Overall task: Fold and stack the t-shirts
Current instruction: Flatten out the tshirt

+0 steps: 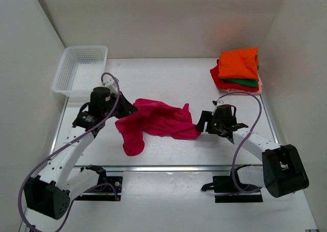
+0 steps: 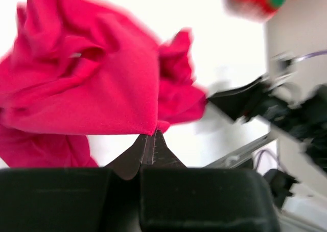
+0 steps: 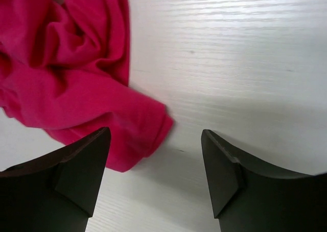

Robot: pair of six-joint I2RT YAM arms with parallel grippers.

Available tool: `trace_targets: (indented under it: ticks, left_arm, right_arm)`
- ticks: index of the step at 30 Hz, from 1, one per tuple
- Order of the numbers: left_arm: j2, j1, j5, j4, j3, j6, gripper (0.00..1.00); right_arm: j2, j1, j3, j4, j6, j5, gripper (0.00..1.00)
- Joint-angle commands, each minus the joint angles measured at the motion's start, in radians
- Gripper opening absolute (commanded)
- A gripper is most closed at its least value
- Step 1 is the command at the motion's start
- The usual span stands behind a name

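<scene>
The magenta-pink t-shirt point(image 1: 158, 119) lies crumpled mid-table, with one part trailing toward the near edge. My left gripper point(image 1: 132, 109) is shut on its left edge; in the left wrist view the closed fingertips point(image 2: 152, 136) pinch the cloth point(image 2: 92, 89). My right gripper point(image 1: 202, 123) is open at the shirt's right end. In the right wrist view it point(image 3: 156, 132) hovers low over the table, with the shirt's corner point(image 3: 138, 124) between the jaws, nearer the left finger point(image 3: 82, 165). Folded orange point(image 1: 239, 62), green point(image 1: 246, 82) and red point(image 1: 218, 78) shirts are stacked at the back right.
A white mesh basket point(image 1: 87, 48) stands at the back left corner. White walls close in the table on the left, back and right. A metal rail point(image 1: 168, 167) runs along the near edge in front of the arm bases.
</scene>
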Motion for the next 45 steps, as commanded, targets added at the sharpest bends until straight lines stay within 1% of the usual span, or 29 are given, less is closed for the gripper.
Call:
trace_targets:
  ticks: [1,3,4,5,6,7,8,9,12,13,16,20,21,22,23,26,29,33,35,36,38,40,43,45]
  left_arm:
    - [-0.048,0.038,0.067,-0.158,0.107,0.061,0.00]
    - [-0.094,0.042,0.067,-0.154,0.143,0.043,0.00]
    - [-0.106,0.055,0.062,-0.152,0.154,0.034,0.00]
    - [-0.129,0.084,0.064,-0.157,0.188,0.029,0.00]
    - [-0.145,0.090,0.044,-0.169,0.234,0.037,0.00]
    - [-0.148,0.113,0.041,-0.189,0.255,0.035,0.00]
    - [-0.151,0.128,0.021,-0.230,0.312,0.056,0.00]
    - [-0.143,0.133,0.004,-0.243,0.367,0.076,0.00]
    - [-0.125,0.138,-0.076,-0.302,0.455,0.116,0.00]
    - [-0.131,0.139,-0.109,-0.322,0.475,0.121,0.00]
    - [-0.148,0.144,-0.145,-0.318,0.483,0.116,0.00]
    - [-0.154,0.138,-0.220,-0.356,0.530,0.136,0.00]
    - [-0.160,0.136,-0.250,-0.361,0.547,0.144,0.00]
    - [-0.165,0.133,-0.272,-0.382,0.589,0.152,0.00]
    - [-0.165,0.136,-0.272,-0.387,0.590,0.152,0.00]
    - [-0.181,0.124,-0.315,-0.381,0.598,0.156,0.00]
    - [-0.178,0.121,-0.320,-0.390,0.593,0.150,0.00]
    - [-0.198,0.125,-0.297,-0.369,0.543,0.147,0.00]
    - [-0.212,0.127,-0.297,-0.362,0.509,0.141,0.00]
    - [-0.218,0.124,-0.295,-0.355,0.492,0.139,0.00]
    - [-0.227,0.133,-0.283,-0.344,0.452,0.138,0.00]
    - [-0.229,0.127,-0.275,-0.336,0.423,0.133,0.00]
    - [-0.228,0.134,-0.278,-0.322,0.407,0.136,0.00]
    - [-0.232,0.134,-0.275,-0.316,0.397,0.135,0.00]
  right_arm:
    - [0.016,0.006,-0.024,0.133,0.056,-0.097,0.69]
    - [0.041,0.029,-0.024,0.151,0.091,-0.104,0.67]
    - [0.042,0.032,-0.027,0.150,0.088,-0.096,0.69]
    - [0.050,0.037,-0.034,0.168,0.102,-0.107,0.67]
    - [0.035,0.031,-0.041,0.177,0.114,-0.117,0.67]
    - [0.033,0.026,-0.049,0.188,0.131,-0.129,0.68]
    - [0.024,0.023,-0.055,0.199,0.137,-0.127,0.68]
    - [0.021,0.017,-0.061,0.206,0.140,-0.145,0.68]
    - [-0.019,-0.031,-0.093,0.234,0.154,-0.168,0.68]
    - [-0.028,-0.049,-0.106,0.246,0.163,-0.185,0.68]
    - [-0.037,-0.088,-0.121,0.257,0.163,-0.206,0.67]
    - [-0.014,-0.129,-0.103,0.291,0.172,-0.255,0.66]
    - [0.001,-0.141,-0.103,0.311,0.183,-0.274,0.67]
    - [0.050,-0.138,-0.069,0.347,0.209,-0.289,0.64]
    - [0.050,-0.138,-0.069,0.348,0.209,-0.289,0.64]
    - [0.123,-0.120,0.006,0.368,0.197,-0.301,0.62]
    - [0.232,-0.114,0.144,0.361,0.185,-0.327,0.61]
    - [0.375,-0.091,0.287,0.308,0.174,-0.317,0.61]
    - [0.436,-0.071,0.398,0.279,0.163,-0.312,0.62]
    - [0.482,-0.056,0.432,0.238,0.162,-0.295,0.63]
    - [0.558,-0.017,0.546,0.169,0.118,-0.269,0.62]
    - [0.643,0.007,0.612,0.144,0.105,-0.275,0.62]
    - [0.716,0.046,0.667,0.136,0.079,-0.286,0.62]
    - [0.746,0.066,0.686,0.141,0.074,-0.292,0.60]
